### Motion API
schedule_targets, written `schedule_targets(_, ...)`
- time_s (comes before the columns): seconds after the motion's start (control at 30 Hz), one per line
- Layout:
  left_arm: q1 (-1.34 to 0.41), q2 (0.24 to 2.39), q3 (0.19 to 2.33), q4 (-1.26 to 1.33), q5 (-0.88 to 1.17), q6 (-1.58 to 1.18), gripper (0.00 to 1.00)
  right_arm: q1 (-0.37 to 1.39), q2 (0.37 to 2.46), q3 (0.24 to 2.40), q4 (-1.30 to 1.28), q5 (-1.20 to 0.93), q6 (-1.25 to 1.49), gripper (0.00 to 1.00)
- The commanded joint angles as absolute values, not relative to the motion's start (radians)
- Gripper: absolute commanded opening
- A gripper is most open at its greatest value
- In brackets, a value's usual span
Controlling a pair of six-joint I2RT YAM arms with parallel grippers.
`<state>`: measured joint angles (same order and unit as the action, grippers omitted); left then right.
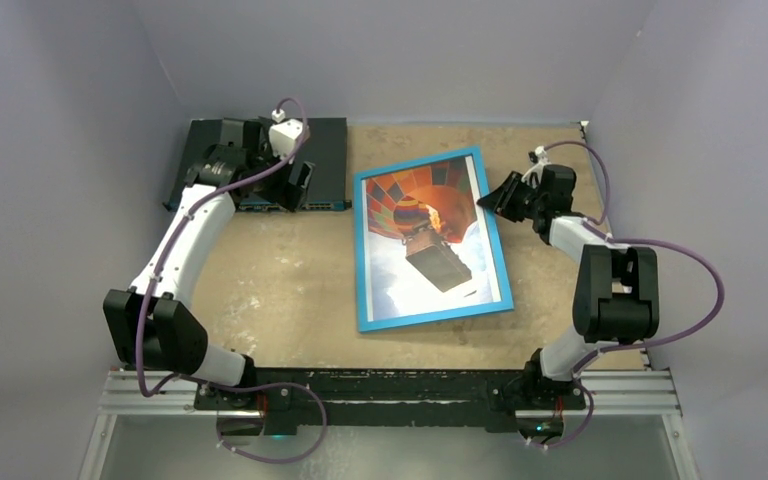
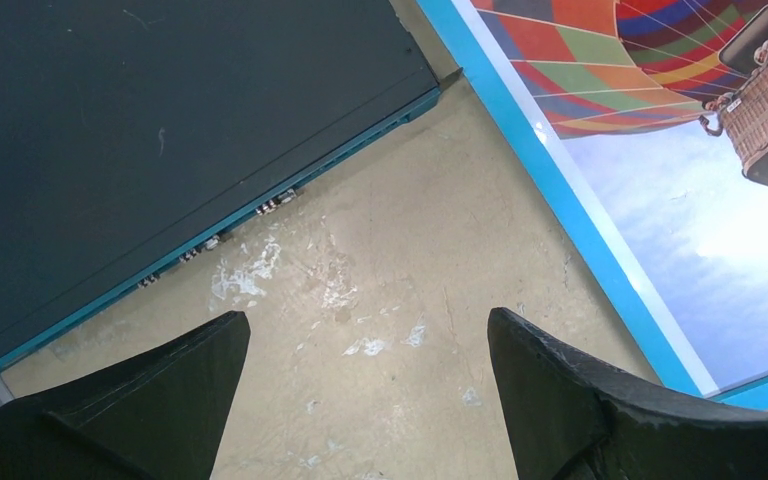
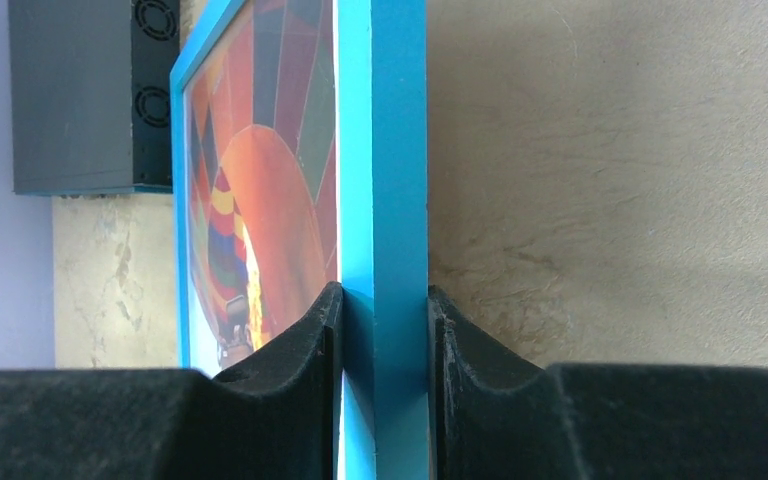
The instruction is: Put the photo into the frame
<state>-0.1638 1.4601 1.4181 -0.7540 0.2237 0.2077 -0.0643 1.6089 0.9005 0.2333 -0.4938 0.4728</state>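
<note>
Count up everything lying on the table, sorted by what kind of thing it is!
blue picture frame: 1
hot-air balloon photo: 1
dark flat box: 1
Total: 3

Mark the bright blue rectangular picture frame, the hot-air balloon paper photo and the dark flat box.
Bright blue rectangular picture frame (image 1: 436, 316): top external view, near rail.
Hot-air balloon paper photo (image 1: 438, 262): top external view, dark basket at its middle.
Dark flat box (image 1: 328, 150): top external view, bare right end.
</note>
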Motion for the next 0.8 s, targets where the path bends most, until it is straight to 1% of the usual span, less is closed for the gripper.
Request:
schedule_targets(0.0,-0.157,1.434,1.388,-0.725,0.241,0.224,0.89,-0.069,1.62,0.899,0.287,-0.496,0.4,0.07)
schedule_targets(0.07,-0.156,1.434,1.37,-0.717,0.236,0.219,0.91,-0.069,1.623,0.894,0.271,-0.472,0.388,0.1)
schedule_targets(0.17,-0.156,1.431,1.347,-0.705,0.225,0.208,0.93,-0.069,1.621,0.898,0.246,-0.42,0.369,0.17)
schedule_targets(0.3,-0.152,1.419,1.316,-0.675,0.209,0.2,0.95,-0.069,1.612,0.905,0.21,-0.329,0.352,0.3)
schedule_targets(0.5,-0.143,1.405,1.293,-0.649,0.202,0.192,0.96,-0.069,1.567,0.874,0.204,-0.233,0.353,0.34)
schedule_targets(0.6,-0.141,1.404,1.284,-0.646,0.214,0.191,0.96,-0.069,1.568,0.869,0.202,-0.218,0.34,0.41)
schedule_targets(0.63,-0.142,1.402,1.277,-0.645,0.216,0.191,0.96,-0.069,1.572,0.869,0.199,-0.218,0.339,0.76)
schedule_targets(0.67,-0.14,1.403,1.272,-0.643,0.216,0.19,0.96,-0.069,1.575,0.869,0.2,-0.218,0.336,0.96)
schedule_targets(0.7,-0.139,1.403,1.267,-0.64,0.22,0.187,0.97,-0.069,1.577,0.868,0.2,-0.22,0.335,0.99)
schedule_targets(0.77,-0.135,1.402,1.258,-0.635,0.227,0.181,0.97,-0.069,1.579,0.87,0.194,-0.221,0.336,0.99)
